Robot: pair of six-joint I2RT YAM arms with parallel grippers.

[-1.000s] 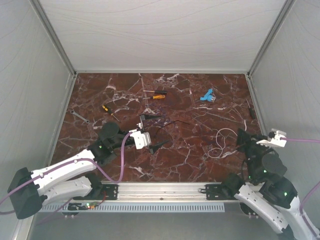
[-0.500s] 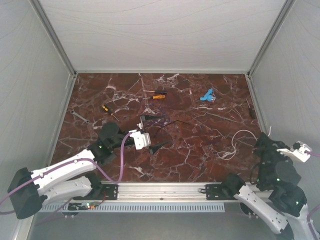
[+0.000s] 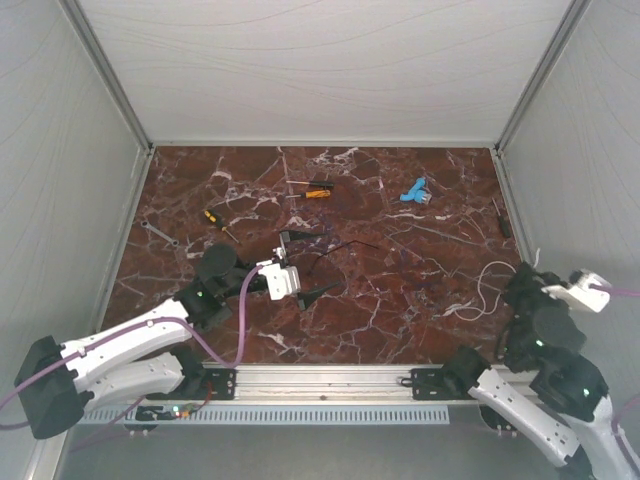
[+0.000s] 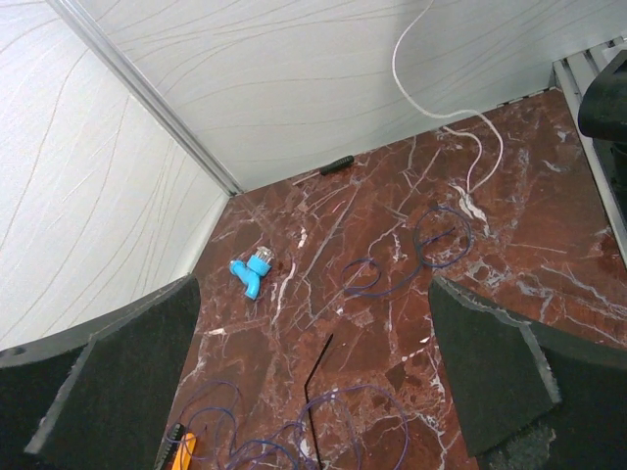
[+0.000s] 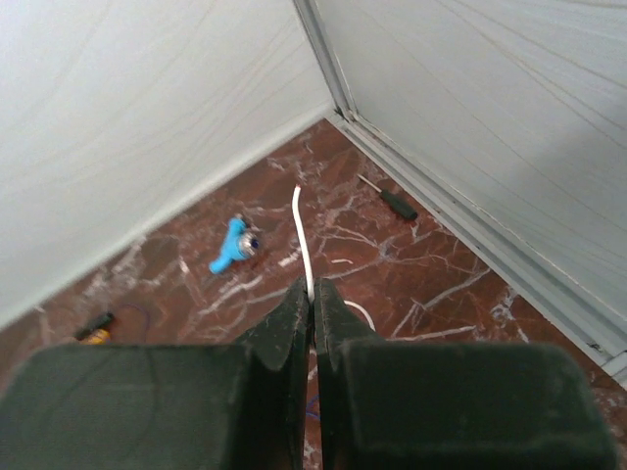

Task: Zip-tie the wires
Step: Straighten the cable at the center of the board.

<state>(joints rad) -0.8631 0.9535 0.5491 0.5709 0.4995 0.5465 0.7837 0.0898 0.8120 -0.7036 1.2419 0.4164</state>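
The thin blue-purple wires (image 4: 431,245) lie in loose loops on the marble, with more loops (image 4: 343,416) just below my left gripper. They are barely visible in the top view. A black zip tie (image 4: 318,377) lies bent among the near loops and shows in the top view (image 3: 340,246). My left gripper (image 3: 312,264) is open and empty, its pads (image 4: 490,372) wide apart over the zip tie. My right gripper (image 3: 524,278) is shut on a white cord (image 5: 304,240) and holds it up near the right wall. The cord trails down to the table (image 3: 482,290).
A blue fitting (image 3: 414,191) lies at the back right, also in the right wrist view (image 5: 233,245). Two orange-handled screwdrivers (image 3: 318,190) (image 3: 212,217) and a wrench (image 3: 158,233) lie at the back and left. A black screwdriver (image 3: 503,218) lies by the right wall.
My right arm has pulled back to the right and towards the near edge, dragging the white cord with it and stretching out its coil. The left arm has not moved.
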